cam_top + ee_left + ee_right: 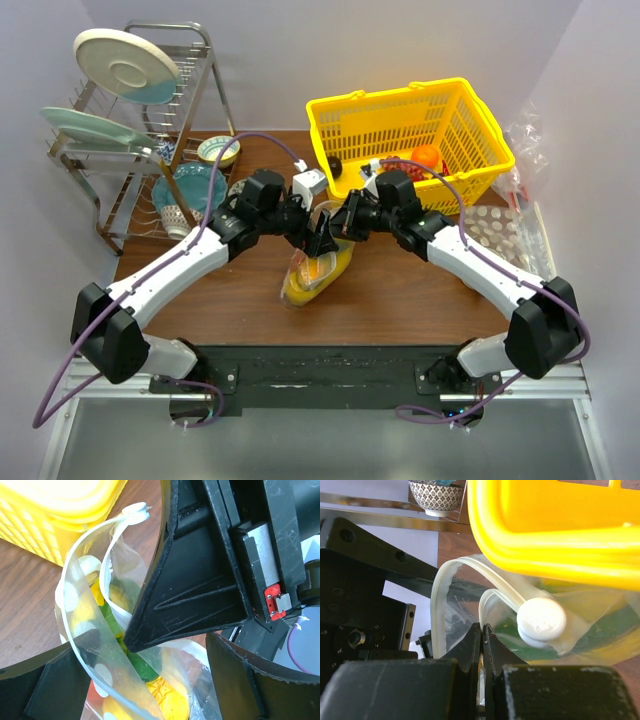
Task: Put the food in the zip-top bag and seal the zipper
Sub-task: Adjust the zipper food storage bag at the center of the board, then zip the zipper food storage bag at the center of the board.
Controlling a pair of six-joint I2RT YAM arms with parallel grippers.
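The clear zip-top bag (313, 272) lies on the brown table with the yellow banana bunch (335, 268) and an orange-green fruit (310, 270) inside. In the left wrist view a dark green vegetable (141, 666) and yellow food (172, 696) show through the plastic. The zipper (107, 555) curves open in a loop, with its white slider (541, 620) at one end. My right gripper (482, 630) is shut on the bag's mouth edge beside the slider. My left gripper (145, 680) is open, its fingers (37, 685) wide apart on either side of the bag's mouth.
The yellow basket (470, 130) stands just behind the grippers, holding a round orange (427, 155). A dish rack (150, 150) with plates and bowls is at the back left. A heap of thin clear plastic (522, 140) and a dotted clear sheet (500, 235) lie at the right.
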